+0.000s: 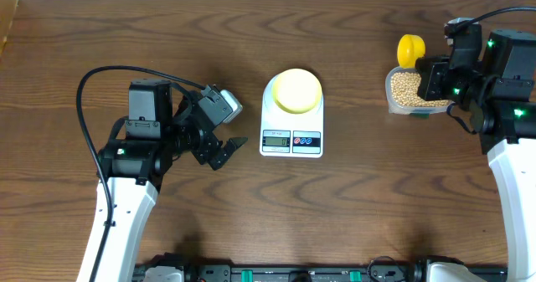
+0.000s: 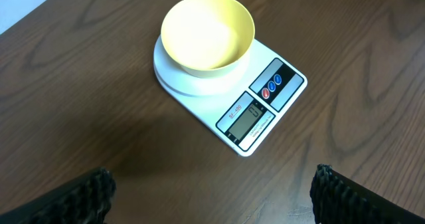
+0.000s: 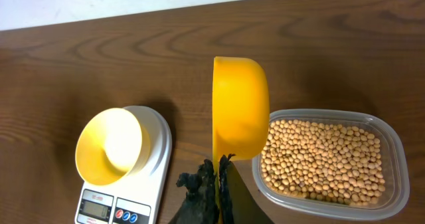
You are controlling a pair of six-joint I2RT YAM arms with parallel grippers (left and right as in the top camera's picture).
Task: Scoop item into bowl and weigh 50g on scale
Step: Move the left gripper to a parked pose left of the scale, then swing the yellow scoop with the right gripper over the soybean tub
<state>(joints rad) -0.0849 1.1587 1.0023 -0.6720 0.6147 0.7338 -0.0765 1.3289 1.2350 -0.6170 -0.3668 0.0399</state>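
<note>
Dark wooden table, clear plastic container at right, bright yellow scoop near it

Overhead looks straight down; both wrist views slant down — sharing the scale.

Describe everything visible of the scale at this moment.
The scale is white, plastic-looking, a rounded rectangle: round platform at the back, small LCD and red and blue round buttons on a black strip at the front. It lies flat on the table, near its middle. The empty pale yellow bowl stands on its platform; nothing else touches it.
</note>
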